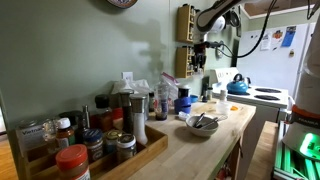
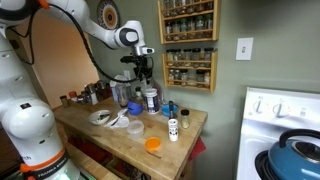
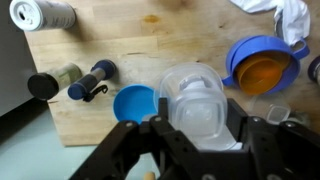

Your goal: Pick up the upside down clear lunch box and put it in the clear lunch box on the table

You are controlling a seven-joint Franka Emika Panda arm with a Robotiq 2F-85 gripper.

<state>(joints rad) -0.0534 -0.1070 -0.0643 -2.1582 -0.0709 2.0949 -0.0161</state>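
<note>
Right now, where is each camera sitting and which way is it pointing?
Exterior view: low at the end of the counter by the spice jars, looking along it to the stove; arm and gripper show far off.
Exterior view: near the stove, facing the wall spice rack; the arm reaches in from the picture's left, gripper above the counter.
Wrist view: on the wrist, looking down at the clear box; fingers frame the bottom edge.
Shared: both exterior views show the kettle, stove and gripper.

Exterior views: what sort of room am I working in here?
Most likely a home kitchen: a white stove with a blue kettle on it, spice racks on the wall, and a wooden counter.
</note>
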